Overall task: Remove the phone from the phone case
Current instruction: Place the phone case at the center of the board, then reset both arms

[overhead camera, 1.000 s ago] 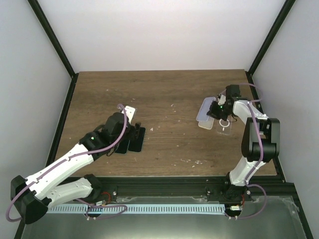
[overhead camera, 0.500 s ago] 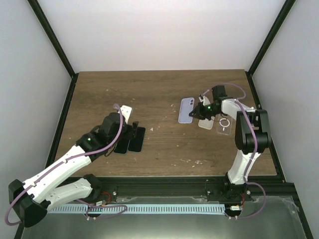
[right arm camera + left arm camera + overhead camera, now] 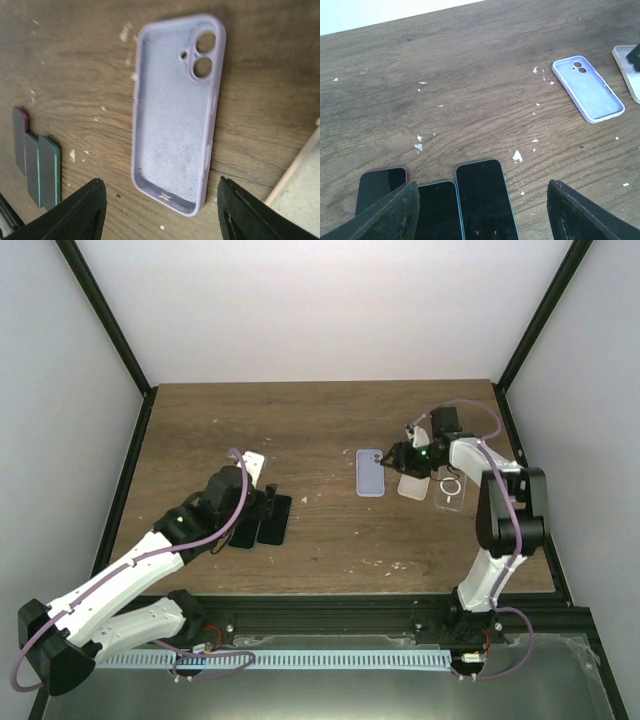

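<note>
On the left side of the brown wooden table (image 3: 330,420), the left gripper (image 3: 270,500) hangs high with its fingers spread wide over three dark, glass-fronted phones (image 3: 485,210), which lie flat and bare, side by side and touching. None of them sits in a case. Well apart to the right, near the middle of the table, lies the lilac soft silicone phone case (image 3: 370,472). It is open side up and plainly empty, its camera holes toward the far edge. Just beside its right edge is the right gripper (image 3: 397,462), tilted over the shell with its fingers parted on either side and gripping nothing. Further right lie a whitish flat case (image 3: 411,486) and a clear plastic case with a ring mark (image 3: 451,489). Neither holds a phone. For the lilac case the job looks finished, so the step in hand is clearing away. That is best done by rising straight up with the fingers wide, so that neither pad catches the soft rim and drags the shell toward the neighbouring cases.
</note>
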Robot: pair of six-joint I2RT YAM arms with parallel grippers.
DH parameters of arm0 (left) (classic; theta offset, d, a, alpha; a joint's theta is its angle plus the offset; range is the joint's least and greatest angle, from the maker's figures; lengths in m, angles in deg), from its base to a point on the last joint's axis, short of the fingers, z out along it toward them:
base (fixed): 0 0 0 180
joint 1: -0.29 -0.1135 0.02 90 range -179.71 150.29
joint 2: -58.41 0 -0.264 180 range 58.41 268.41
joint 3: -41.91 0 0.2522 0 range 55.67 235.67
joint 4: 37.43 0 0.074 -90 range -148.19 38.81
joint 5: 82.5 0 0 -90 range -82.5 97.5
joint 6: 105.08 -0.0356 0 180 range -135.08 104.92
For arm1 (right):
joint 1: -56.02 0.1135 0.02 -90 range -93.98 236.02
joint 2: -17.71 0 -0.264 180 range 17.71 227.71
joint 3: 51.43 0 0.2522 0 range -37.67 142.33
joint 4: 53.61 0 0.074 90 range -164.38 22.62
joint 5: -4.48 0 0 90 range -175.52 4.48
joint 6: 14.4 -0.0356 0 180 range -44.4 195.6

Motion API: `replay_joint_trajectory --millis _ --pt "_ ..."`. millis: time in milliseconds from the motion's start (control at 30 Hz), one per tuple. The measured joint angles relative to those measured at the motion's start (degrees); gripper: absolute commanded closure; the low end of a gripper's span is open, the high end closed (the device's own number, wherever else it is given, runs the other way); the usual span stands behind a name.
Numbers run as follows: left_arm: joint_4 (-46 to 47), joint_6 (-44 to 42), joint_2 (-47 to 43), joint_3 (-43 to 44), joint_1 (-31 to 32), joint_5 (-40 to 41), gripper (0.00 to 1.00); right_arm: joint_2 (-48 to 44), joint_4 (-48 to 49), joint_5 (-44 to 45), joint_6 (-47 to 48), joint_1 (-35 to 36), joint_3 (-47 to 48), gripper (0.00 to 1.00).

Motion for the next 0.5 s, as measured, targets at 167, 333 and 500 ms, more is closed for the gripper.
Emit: replay_joint_trajectory --millis 167,333,500 --pt "-0.09 -0.24 0.0 0.0 0.0 0.61 0.23 -10.67 2.1 1.88 2.38 -0.81 -1.92 0.34" --pt "-0.66 -0.17 0.02 0.11 0.0 1.75 0.11 -23.89 8.2 5.92 4.42 -0.85 -7.96 0.01" --pt "-4.61 0.26 2.69 5.25 -2.62 2.19 0.01 -38.05 15.21 7.82 8.0 -0.85 -13.55 0.0"
